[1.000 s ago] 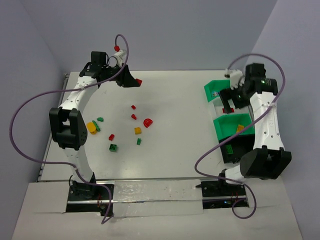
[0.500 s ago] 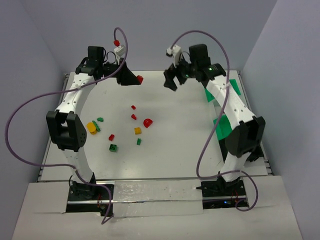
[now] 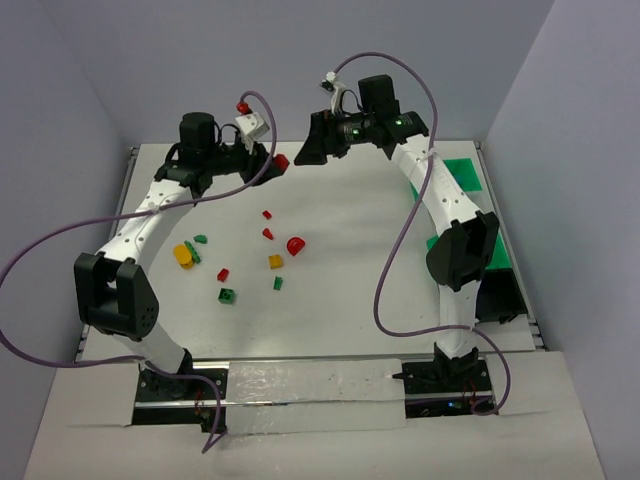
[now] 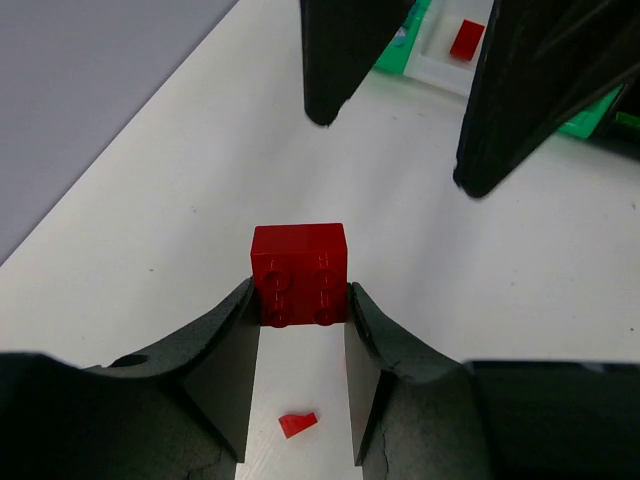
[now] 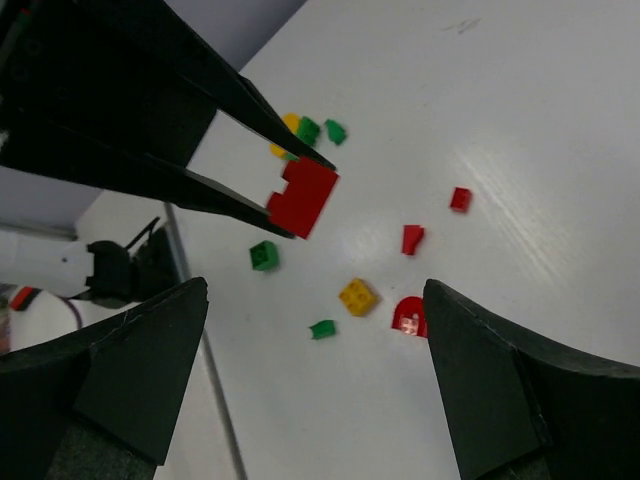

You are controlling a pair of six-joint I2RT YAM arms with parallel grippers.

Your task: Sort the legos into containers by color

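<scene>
Legos point(image 3: 275, 262) in red, yellow and green lie scattered on the left-centre of the white table point(image 3: 360, 290). A yellow brick point(image 3: 183, 254) lies farthest left and a red domed piece point(image 3: 295, 244) farthest right. Beyond this scatter, the left gripper point(image 3: 274, 165) is clamped on a red two-by-two brick point(image 4: 300, 272), held off the table with its studs facing the wrist camera. Just to its right, the right gripper point(image 3: 312, 152) points toward that brick, its fingers point(image 5: 120, 370) spread wide and touching nothing. At far right, the green containers point(image 3: 462, 172) stand along the table edge, partly hidden behind the right arm point(image 3: 450, 205). A small red piece point(image 4: 466, 40) lies among them.
</scene>
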